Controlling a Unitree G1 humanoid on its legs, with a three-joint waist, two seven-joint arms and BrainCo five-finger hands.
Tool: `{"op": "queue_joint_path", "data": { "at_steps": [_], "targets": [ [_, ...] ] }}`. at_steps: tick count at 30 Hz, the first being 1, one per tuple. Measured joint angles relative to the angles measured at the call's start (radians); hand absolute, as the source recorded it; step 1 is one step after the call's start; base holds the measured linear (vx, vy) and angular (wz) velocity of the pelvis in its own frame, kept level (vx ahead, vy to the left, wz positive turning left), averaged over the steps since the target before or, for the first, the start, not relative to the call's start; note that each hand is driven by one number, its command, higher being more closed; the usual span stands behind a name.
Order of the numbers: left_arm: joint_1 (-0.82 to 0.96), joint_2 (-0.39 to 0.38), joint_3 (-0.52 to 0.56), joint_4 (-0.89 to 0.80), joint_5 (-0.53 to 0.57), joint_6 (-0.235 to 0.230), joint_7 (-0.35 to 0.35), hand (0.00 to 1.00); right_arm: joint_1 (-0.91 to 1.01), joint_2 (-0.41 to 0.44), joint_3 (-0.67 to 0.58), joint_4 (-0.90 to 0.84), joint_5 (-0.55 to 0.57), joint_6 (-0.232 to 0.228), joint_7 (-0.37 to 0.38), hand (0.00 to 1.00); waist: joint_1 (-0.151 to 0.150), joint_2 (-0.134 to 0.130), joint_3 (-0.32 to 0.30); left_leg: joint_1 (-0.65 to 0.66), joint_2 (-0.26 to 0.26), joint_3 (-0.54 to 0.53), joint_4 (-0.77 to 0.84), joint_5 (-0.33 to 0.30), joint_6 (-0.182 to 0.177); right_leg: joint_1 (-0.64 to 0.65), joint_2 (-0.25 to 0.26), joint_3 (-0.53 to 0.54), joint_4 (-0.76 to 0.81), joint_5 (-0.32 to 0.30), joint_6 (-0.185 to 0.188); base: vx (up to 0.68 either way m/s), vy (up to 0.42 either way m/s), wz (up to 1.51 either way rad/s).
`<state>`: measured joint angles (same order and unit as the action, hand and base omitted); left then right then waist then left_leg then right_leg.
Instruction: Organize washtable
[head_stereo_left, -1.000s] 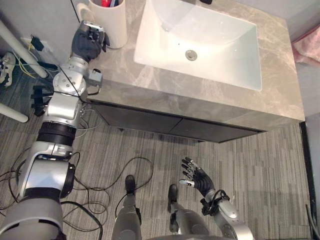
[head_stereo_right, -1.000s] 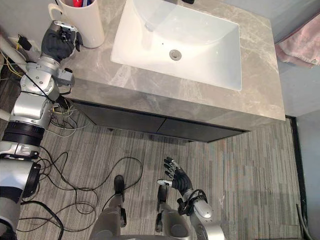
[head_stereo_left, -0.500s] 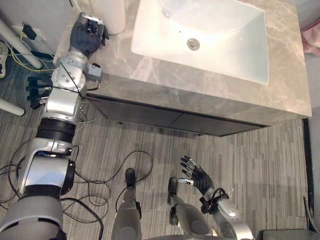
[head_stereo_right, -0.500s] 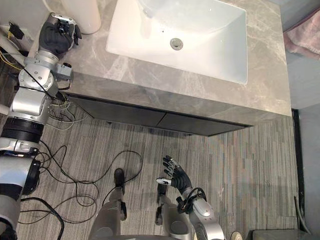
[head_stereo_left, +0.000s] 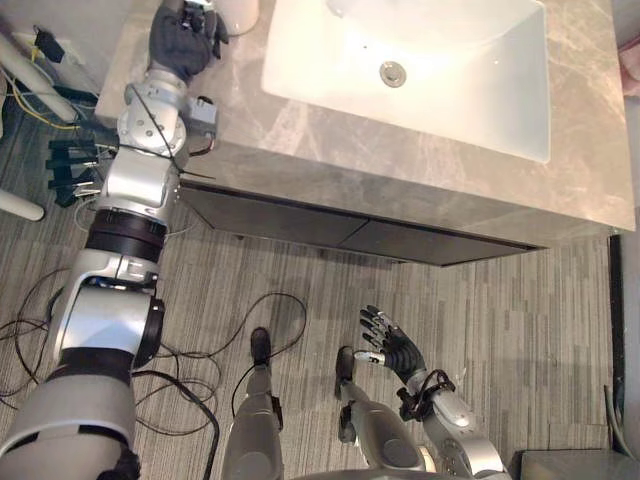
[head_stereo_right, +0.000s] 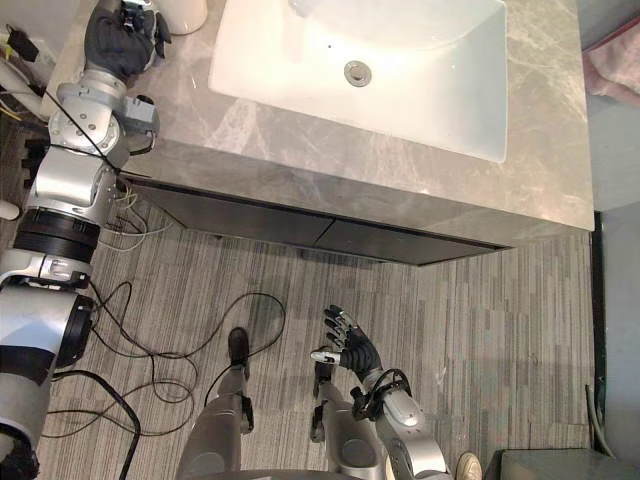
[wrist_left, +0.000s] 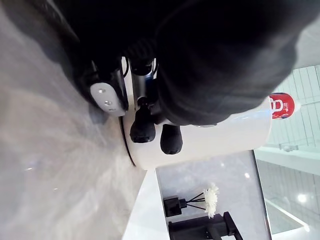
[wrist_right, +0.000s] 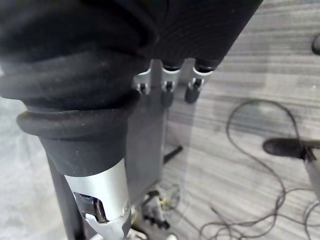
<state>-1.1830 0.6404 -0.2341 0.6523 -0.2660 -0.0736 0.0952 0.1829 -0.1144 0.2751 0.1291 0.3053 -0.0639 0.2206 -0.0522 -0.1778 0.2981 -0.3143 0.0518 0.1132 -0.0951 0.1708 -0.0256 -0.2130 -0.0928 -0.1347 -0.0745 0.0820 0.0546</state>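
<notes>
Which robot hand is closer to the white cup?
Left. The left hand is right beside the white cup; the right hand hangs low over the floor, far away.

Both eye views look steeply down from the head, high above the grey counter (head_stereo_left: 330, 150). They share nearly everything: white sink (head_stereo_left: 440, 70), dark cabinet front (head_stereo_left: 330, 235), striped floor (head_stereo_left: 520, 330), left hand (head_stereo_left: 185, 35) at the counter's far left corner, right hand (head_stereo_left: 392, 345) low over the floor, all slightly offset between the two. Left wrist view sits very close, looking along its hand across the counter at a white cup (wrist_left: 215, 140) that the eye views cut at their top edge; right wrist view, just as close, faces past its hand down at the same floor.
</notes>
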Motion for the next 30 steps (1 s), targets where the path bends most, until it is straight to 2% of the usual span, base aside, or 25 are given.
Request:
{"op": "queue_joint_path", "data": {
  "at_steps": [4,9,11,15,25,30],
  "targets": [
    [-0.081,0.002,-0.014,0.07,-0.003,0.012,0.0,1.0,0.0,0.012,0.019,0.0,0.0,0.001,0.001,0.0,-0.019,0.0,0.0,-0.001,-0.001,0.003,0.0,0.0,0.0,0.0,-0.004,0.002,-0.004,0.005,0.0,0.0,0.0,0.0],
    [-0.157,0.012,-0.045,0.133,-0.011,0.02,-0.004,1.0,0.001,0.012,0.019,0.0,0.0,0.002,0.002,0.0,-0.027,-0.001,0.0,-0.002,0.0,0.018,0.0,0.0,0.0,-0.004,-0.004,0.016,-0.017,0.016,-0.002,-0.01,0.018,-0.09],
    [-0.178,0.023,-0.047,0.167,-0.031,0.021,-0.004,1.0,0.001,0.011,0.019,0.0,0.0,0.002,0.002,0.0,-0.043,-0.001,0.001,-0.003,0.001,0.026,0.0,0.0,0.0,-0.009,-0.004,0.025,-0.017,0.017,-0.003,0.0,0.022,-0.11],
    [-0.22,0.034,-0.052,0.208,-0.045,0.023,-0.005,1.0,0.006,0.009,0.017,0.0,0.0,0.003,0.001,0.0,-0.049,-0.004,0.01,-0.01,0.005,0.032,0.0,0.0,0.0,-0.019,-0.004,0.031,-0.017,0.02,-0.003,0.0,0.014,-0.07],
    [-0.24,0.035,-0.059,0.247,-0.045,0.023,-0.007,1.0,0.011,0.009,0.015,0.0,0.0,0.003,0.002,0.0,-0.057,-0.007,0.018,-0.022,0.005,0.041,0.0,0.0,0.0,-0.035,0.002,0.047,-0.02,0.026,-0.005,0.0,0.01,-0.03],
    [-0.242,0.041,-0.048,0.266,-0.043,0.022,-0.004,1.0,0.016,0.009,0.014,0.0,-0.001,0.003,0.002,0.0,-0.073,-0.007,0.018,-0.019,0.005,0.043,0.0,0.0,0.0,-0.033,0.001,0.052,-0.021,0.033,-0.009,0.0,0.011,-0.02]
  ]
}}
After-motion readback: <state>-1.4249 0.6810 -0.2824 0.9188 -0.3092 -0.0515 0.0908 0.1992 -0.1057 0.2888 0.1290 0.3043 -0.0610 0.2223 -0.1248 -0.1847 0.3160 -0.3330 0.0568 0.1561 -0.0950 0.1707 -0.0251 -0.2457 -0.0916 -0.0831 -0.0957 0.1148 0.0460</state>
